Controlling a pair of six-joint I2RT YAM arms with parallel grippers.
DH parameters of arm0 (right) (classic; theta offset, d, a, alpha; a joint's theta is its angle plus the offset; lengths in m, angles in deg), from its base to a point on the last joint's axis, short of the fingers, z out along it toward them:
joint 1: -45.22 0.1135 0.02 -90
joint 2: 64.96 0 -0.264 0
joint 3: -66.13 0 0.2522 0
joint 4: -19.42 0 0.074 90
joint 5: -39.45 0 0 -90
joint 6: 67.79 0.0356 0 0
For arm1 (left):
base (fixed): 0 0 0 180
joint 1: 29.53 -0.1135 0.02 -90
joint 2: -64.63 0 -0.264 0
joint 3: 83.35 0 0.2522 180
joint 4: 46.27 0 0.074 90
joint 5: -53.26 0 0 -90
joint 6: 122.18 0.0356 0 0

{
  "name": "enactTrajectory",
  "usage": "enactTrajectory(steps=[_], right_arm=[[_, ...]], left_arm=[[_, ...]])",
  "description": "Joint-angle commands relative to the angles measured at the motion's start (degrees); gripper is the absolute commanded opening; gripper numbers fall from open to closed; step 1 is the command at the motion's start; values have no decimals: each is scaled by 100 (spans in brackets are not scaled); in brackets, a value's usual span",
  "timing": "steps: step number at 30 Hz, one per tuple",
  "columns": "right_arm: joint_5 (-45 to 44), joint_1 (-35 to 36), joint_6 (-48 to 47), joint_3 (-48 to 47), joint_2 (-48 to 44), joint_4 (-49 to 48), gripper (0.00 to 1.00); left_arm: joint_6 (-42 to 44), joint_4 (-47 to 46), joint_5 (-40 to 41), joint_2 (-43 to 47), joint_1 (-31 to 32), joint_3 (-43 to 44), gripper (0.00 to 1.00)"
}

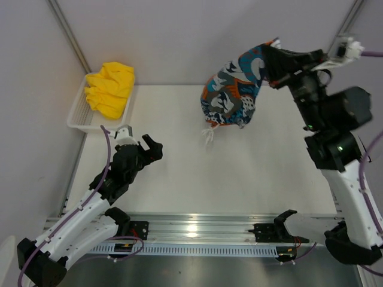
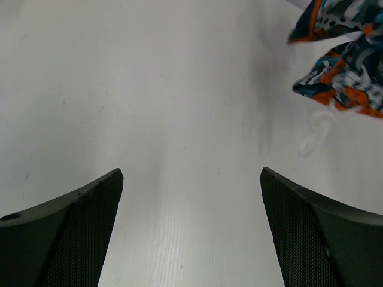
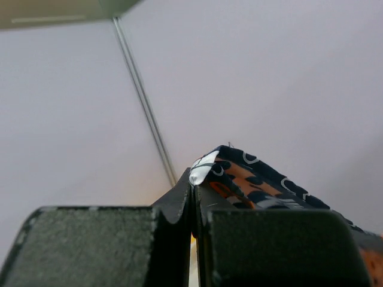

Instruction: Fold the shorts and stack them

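The printed shorts [image 1: 232,95], blue, orange, black and white, hang bunched above the table's far middle, their white drawstring [image 1: 209,136] trailing down. My right gripper [image 1: 267,60] is shut on their top edge, high at the back right; in the right wrist view the cloth [image 3: 251,179] is pinched at the fingertips [image 3: 193,186]. The yellow shorts [image 1: 110,88] lie crumpled in the white basket [image 1: 76,116] at the far left. My left gripper [image 1: 151,147] hovers open over bare table at the left, with nothing between its fingers [image 2: 191,179]; the printed shorts [image 2: 344,66] show at its upper right.
The white table top [image 1: 179,173] spreads between the arms. Grey walls with metal frame posts [image 1: 69,36] close the back and sides. A metal rail [image 1: 197,230] with the arm bases runs along the near edge.
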Motion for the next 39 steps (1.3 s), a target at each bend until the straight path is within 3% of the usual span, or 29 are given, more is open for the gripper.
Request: enactTrajectory(steps=[1,4,8,15,18,23,30,35,39], right_arm=[[-592,-3,-401,0,-533,268,0],[-823,-29,-524,-219,-571,373,0],[377,-20,-296,-947,252,1022,0],[1243,576,-163,-2205,2010,1999,0],[1025,1042,-330,-2626,2556,2193,0],[611,1070,-225,-2829,2883,2175,0],[56,1052,-93,-3051,3499,3106,0],[197,1061,-146,-2479,3815,3063,0],[57,1052,-59,-2206,3868,2887,0]], left_arm=[[126,-50,-33,124,-24,21,97],[73,-41,-130,115,-24,47,96],[12,-94,-209,150,-24,30,96],[99,20,-200,291,-24,47,96],[379,-276,-706,379,-24,-31,95],[697,-928,-1684,405,256,-93,92],[750,-1210,-1413,397,679,-427,93],[767,-1368,-1440,125,907,-550,92],[1082,-1474,-975,-226,1320,-463,90]])
